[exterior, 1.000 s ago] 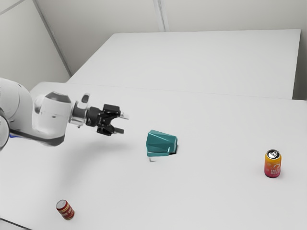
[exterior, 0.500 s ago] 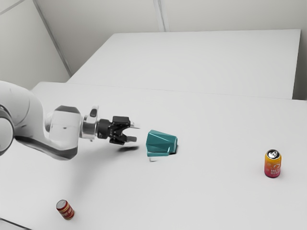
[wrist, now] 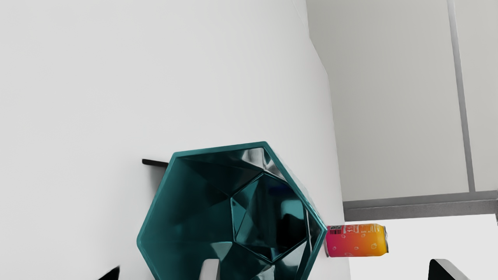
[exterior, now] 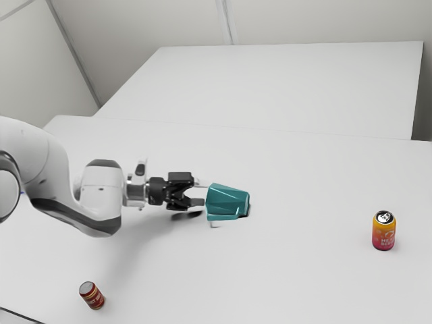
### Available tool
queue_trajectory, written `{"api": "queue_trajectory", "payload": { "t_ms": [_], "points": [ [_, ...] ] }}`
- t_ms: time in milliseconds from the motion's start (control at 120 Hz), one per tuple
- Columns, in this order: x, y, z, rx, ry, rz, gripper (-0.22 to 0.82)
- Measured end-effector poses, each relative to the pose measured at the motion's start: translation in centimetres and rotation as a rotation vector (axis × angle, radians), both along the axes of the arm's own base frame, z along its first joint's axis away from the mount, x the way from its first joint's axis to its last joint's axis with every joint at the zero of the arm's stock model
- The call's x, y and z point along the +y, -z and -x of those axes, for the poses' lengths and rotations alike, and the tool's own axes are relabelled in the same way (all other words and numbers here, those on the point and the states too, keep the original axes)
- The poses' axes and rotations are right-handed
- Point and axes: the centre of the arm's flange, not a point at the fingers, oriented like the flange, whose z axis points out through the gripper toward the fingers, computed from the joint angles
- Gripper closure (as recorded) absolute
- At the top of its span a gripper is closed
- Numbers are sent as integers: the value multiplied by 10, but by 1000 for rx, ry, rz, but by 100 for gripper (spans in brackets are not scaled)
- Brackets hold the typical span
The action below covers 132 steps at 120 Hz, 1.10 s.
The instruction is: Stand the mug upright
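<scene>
One teal mug, faceted, glossy inside w/ angular rim, on its side, mouth twd. gripper; fingers spread.

Yellow-to-pink drink can, upright on the worktop toward the exterior view's right: its side bears a pale mark like a question mark, and under it pale capital letters that seem to begin "HE"; the rest is too small to read. In the wrist view the same can shows a dark barcode beside a band of pale print, too small to make out. Small red can, near the exterior view's lower left: pale lettering around its side, also illegible.
</scene>
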Motion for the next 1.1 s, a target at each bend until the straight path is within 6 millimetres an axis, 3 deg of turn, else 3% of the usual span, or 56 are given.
{"api": "queue_trajectory", "payload": {
  "t_ms": [433, 500, 642, 742, 908, 1100],
  "points": [
    [-25, 7, -7, -23, -6, 21, 4],
    [-25, 7, -8, -24, -9, 21, 13],
    [-28, 7, -8, -26, -15, 27, 47],
    [-32, 7, -9, -25, -18, 33, 61],
    [-35, 6, -9, -24, -21, 31, 72],
    [-43, -3, -12, -37, -14, 25, 77]
  ]
}}
